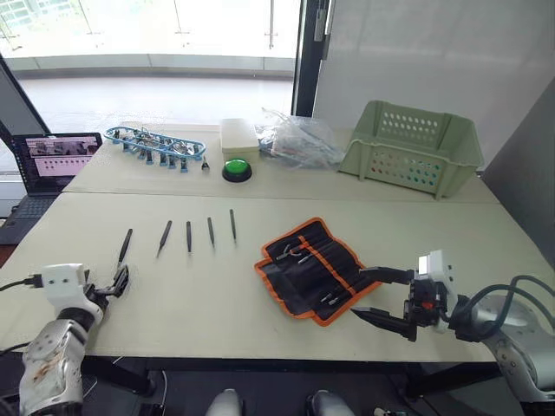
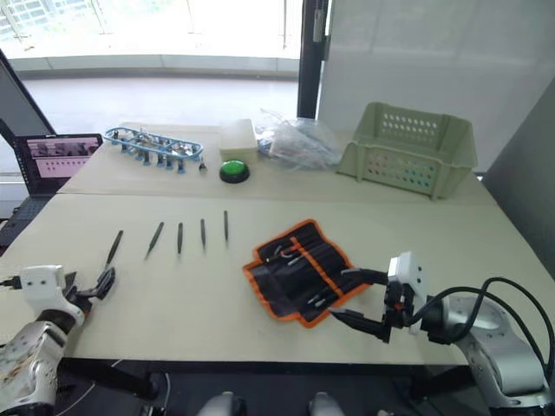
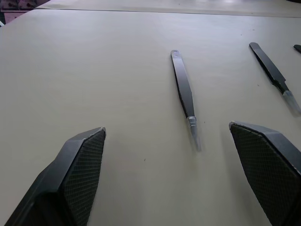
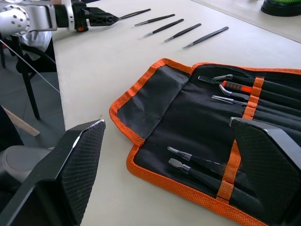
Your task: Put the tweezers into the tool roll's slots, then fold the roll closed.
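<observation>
Tweezers [image 1: 188,236], five slim black ones, lie in a loose row on the pale table [image 1: 217,299], left of centre, each well apart from its neighbours and none lifted. The leftmost of them [image 1: 125,245] lies just ahead of the left gripper [image 1: 117,283], which hovers low at the table's near left with its two black fingers spread wide and nothing between them; the left wrist view shows that tweezer lying on the bare tabletop between the two fingers, its tip pointing toward the camera, untouched. The tool roll [image 1: 314,268] lies unfolded and flat to the right of centre, orange edging and centre stripe showing, with several tools already tucked into its slots. The right gripper [image 1: 375,297] sits at the roll's near right corner, fingers wide apart and holding nothing, one finger over the roll's edge and the other just off it. Along the far side stand a blue rack of clips [image 1: 156,144], a green button [image 1: 237,169], a cream box [image 1: 238,137], a heap of clear bags [image 1: 299,140] and a green plastic basket [image 1: 412,147]; a laptop [image 1: 50,165] sits at far left.
</observation>
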`<action>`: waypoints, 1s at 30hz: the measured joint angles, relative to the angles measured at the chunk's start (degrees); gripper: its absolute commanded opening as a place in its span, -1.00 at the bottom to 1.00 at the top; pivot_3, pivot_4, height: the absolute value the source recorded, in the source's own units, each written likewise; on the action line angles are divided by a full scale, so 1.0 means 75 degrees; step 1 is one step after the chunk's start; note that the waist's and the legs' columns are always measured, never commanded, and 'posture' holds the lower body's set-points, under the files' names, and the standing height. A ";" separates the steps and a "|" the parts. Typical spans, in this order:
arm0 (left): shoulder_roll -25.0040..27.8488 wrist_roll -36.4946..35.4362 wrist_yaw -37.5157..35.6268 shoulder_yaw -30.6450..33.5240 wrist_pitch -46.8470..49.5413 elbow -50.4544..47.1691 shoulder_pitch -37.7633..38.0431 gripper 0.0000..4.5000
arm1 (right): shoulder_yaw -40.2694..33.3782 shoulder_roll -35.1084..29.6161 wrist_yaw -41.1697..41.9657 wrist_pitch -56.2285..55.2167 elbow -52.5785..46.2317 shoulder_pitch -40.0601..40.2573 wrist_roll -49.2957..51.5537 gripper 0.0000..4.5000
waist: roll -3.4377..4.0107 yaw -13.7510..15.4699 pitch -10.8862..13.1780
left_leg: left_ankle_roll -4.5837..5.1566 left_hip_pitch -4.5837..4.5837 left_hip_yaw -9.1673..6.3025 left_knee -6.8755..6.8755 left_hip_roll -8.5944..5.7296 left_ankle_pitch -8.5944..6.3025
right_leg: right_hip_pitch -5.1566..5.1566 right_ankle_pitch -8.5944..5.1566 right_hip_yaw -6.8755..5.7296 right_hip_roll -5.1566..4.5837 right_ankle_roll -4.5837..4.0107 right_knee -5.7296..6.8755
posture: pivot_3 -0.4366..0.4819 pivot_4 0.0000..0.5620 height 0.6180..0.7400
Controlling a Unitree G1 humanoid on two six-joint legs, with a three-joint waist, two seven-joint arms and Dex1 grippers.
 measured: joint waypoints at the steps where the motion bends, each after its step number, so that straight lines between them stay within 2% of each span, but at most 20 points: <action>1: 0.0049 0.0112 0.0016 -0.0134 0.0004 0.0162 -0.0164 0.98 | 0.0005 -0.0001 -0.0020 0.0004 -0.0014 0.0053 -0.0001 1.00 | 0.0010 0.0004 -0.0005 | 0.0000 0.0002 0.0000 0.0000 -0.0001 0.0000 | 0.0002 0.0000 0.0000 0.0000 0.0000 0.0000 | -0.05 -0.47 0.74; 3: 0.0073 0.0260 0.0012 -0.0330 0.0015 0.0404 -0.0407 0.98 | 0.0017 0.0000 -0.0052 0.0008 -0.0077 0.0078 0.0000 1.00 | 0.0036 0.0004 -0.0017 | -0.0001 0.0002 0.0001 0.0000 -0.0003 0.0001 | 0.0002 0.0002 0.0002 -0.0001 0.0003 0.0001 | -0.05 -0.47 0.74; 7: 0.0076 0.0389 0.0036 -0.0513 0.0046 0.0653 -0.0650 0.51 | 0.0017 0.0000 -0.0149 0.0007 -0.0161 0.0107 -0.0001 1.00 | 0.0065 0.0028 -0.0034 | -0.0002 0.0006 -0.0001 0.0000 -0.0005 0.0002 | 0.0009 0.0003 0.0002 -0.0001 0.0006 0.0002 | -0.05 -0.47 0.74; 8: 0.0075 0.0404 0.0043 -0.0529 0.0048 0.0693 -0.0677 0.30 | 0.0017 0.0000 -0.0174 0.0007 -0.0172 0.0127 0.0000 1.00 | 0.0070 0.0033 -0.0037 | -0.0003 0.0008 -0.0001 0.0000 -0.0006 0.0003 | 0.0011 0.0003 0.0002 -0.0002 0.0006 0.0002 | -0.05 -0.47 0.74; 15: -0.0051 0.0410 0.0039 -0.0587 0.0153 0.0734 -0.0828 -0.75 | -0.0046 0.0000 -0.0328 0.0008 -0.0276 0.0315 0.0025 1.00 | 0.0095 0.0087 -0.0052 | -0.0012 0.0009 -0.0001 0.0002 -0.0016 0.0008 | 0.0014 0.0007 0.0010 -0.0006 0.0015 0.0001 | -0.05 -0.47 0.74; 17: -0.0061 0.0410 0.0040 -0.0600 0.0168 0.0733 -0.0847 -0.97 | -0.0069 -0.0001 -0.0342 0.0008 -0.0278 0.0325 0.0026 1.00 | 0.0097 0.0094 -0.0053 | -0.0012 0.0009 -0.0001 0.0002 -0.0017 0.0008 | 0.0014 0.0007 0.0012 -0.0006 0.0016 0.0000 | -0.05 -0.47 0.74; 30: 0.0057 0.0420 0.0286 -0.0546 0.0247 0.0296 -0.0630 -0.97 | -0.0085 0.0020 -0.0574 0.0008 -0.0375 0.0493 0.0025 1.00 | 0.0070 0.0022 -0.0038 | -0.0015 -0.0001 -0.0001 0.0002 -0.0010 0.0010 | 0.0002 0.0008 0.0013 -0.0002 0.0017 0.0000 | -0.05 -0.47 0.74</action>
